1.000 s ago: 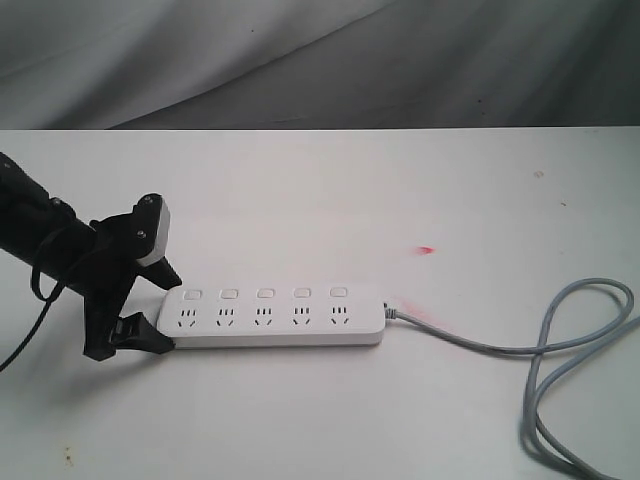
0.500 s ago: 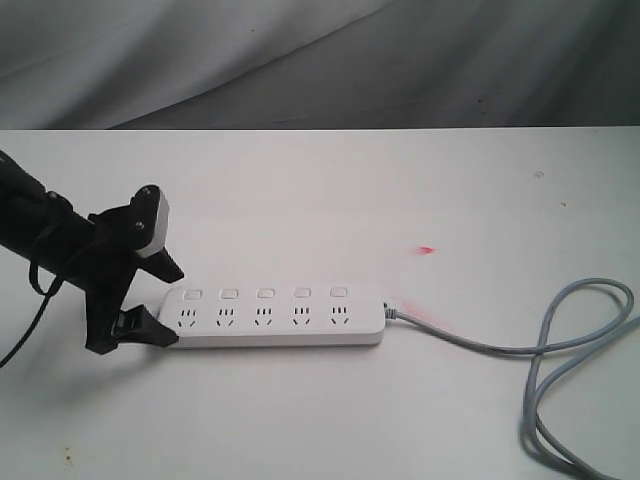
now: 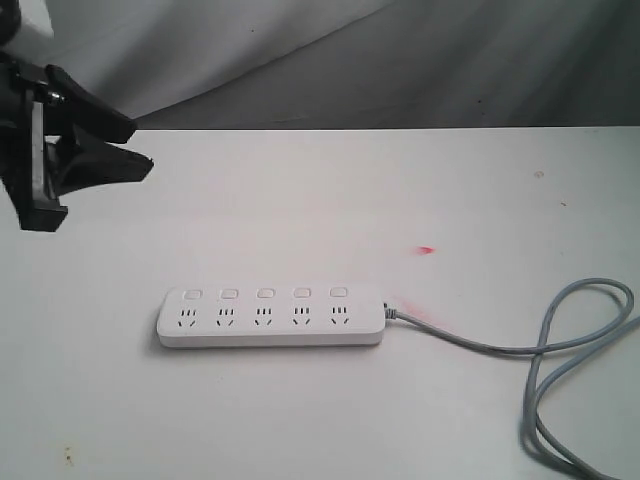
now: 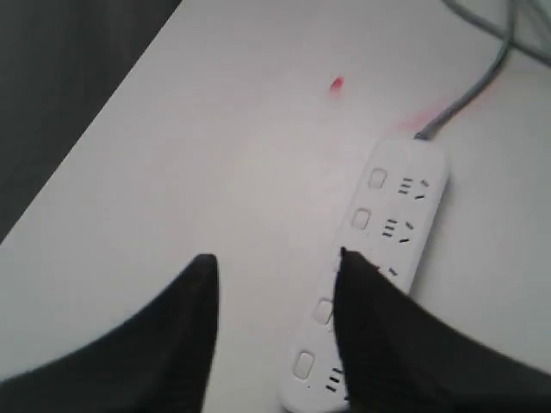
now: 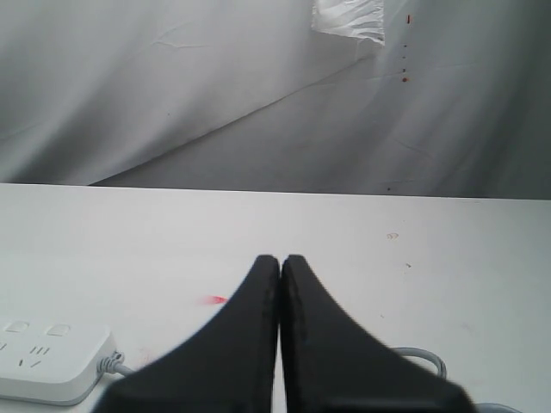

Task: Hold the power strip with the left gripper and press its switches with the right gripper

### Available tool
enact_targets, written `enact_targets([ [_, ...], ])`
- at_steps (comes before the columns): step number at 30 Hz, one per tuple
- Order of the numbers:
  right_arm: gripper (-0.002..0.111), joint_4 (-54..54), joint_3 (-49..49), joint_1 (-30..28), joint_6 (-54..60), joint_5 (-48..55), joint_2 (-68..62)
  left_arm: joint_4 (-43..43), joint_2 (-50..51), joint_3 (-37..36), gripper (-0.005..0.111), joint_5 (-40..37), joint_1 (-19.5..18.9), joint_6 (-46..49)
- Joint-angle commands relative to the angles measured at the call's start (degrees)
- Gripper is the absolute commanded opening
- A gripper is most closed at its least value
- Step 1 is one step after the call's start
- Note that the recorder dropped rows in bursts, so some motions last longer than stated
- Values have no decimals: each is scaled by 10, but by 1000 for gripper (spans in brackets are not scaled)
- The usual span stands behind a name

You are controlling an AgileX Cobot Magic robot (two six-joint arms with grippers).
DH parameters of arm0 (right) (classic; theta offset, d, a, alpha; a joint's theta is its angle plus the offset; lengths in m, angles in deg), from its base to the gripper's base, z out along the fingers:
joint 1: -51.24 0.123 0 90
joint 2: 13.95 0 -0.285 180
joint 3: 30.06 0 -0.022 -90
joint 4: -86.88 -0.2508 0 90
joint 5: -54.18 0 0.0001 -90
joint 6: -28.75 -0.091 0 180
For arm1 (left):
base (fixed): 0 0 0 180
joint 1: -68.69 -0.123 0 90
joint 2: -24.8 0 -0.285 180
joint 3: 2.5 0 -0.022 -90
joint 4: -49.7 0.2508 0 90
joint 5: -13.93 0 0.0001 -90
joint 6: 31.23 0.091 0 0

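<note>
The power strip (image 3: 270,317) lies unheld: the left gripper (image 3: 140,147) has lifted off toward the desk's (image 3: 400,200) far left corner, jaws apart, empty; the right gripper (image 5: 281,260) is pinched closed, empty.

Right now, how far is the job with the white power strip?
Done: the left end effector has held the strip's left end and let it go. In hand: the long white plastic power strip lies free on the table; the black left end effector hangs open, apart from it. To do: draw the black left end effector back out of view.
</note>
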Motion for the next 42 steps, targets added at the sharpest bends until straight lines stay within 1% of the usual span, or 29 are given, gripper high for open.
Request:
enact_targets([
  [1, 0, 7, 2, -5, -3, 3, 3, -7, -76, 2, 8, -86, 3, -13],
  [2, 0, 7, 2, -5, -3, 3, 3, -7, -94, 2, 0, -103, 3, -13],
  [3, 0, 7, 2, -5, -3, 3, 3, -7, -106, 2, 0, -113, 3, -20],
  [6, 0, 7, 2, -5, -3, 3, 3, -7, -145, 2, 0, -114, 3, -87],
  [10, 0, 7, 2, -5, -3, 3, 3, -7, -169, 2, 0, -114, 3, -86],
  [12, 0, 7, 2, -5, -3, 3, 3, -3, -173, 2, 0, -102, 3, -86],
  [15, 0, 7, 2, -5, -3, 3, 3, -7, -175, 2, 0, -41, 3, -90],
  [17, 0, 7, 2, -5, -3, 3, 3, -11, -177, 2, 0, 10, 15, -168],
  [18, 0, 7, 2, -5, -3, 3, 3, 1, -190, -3, 0, 68, 35, -212],
  [19, 0, 7, 2, -5, -3, 3, 3, 3, -203, -10, 0, 107, 47, -225],
  [21, 0, 7, 2, -5, -3, 3, 3, 3, -263, -52, 0, 276, 93, -237],
  [22, 0, 7, 2, -5, -3, 3, 3, 3, -285, -68, 0, 317, 104, -237],
  [24, 0, 7, 2, -5, -3, 3, 3, 3, -326, -100, 0, 372, 117, -237],
  [26, 0, 7, 2, -5, -3, 3, 3, 2, -396, -154, 0, 418, 117, -237],
  [28, 0, 7, 2, -5, -3, 3, 3, -4, -460, -210, 0, 447, 112, -238],
  [30, 0, 7, 2, -5, -3, 3, 3, -4, -497, -256, 0, 473, 111, -257],
  [37, 0, 7, 2, -5, -3, 3, 3, -4, -522, -343, 0, 483, 110, -328],
  [42, 0, 7, 2, -5, -3, 3, 3, -4, -577, -411, 0, 485, 110, -375],
])
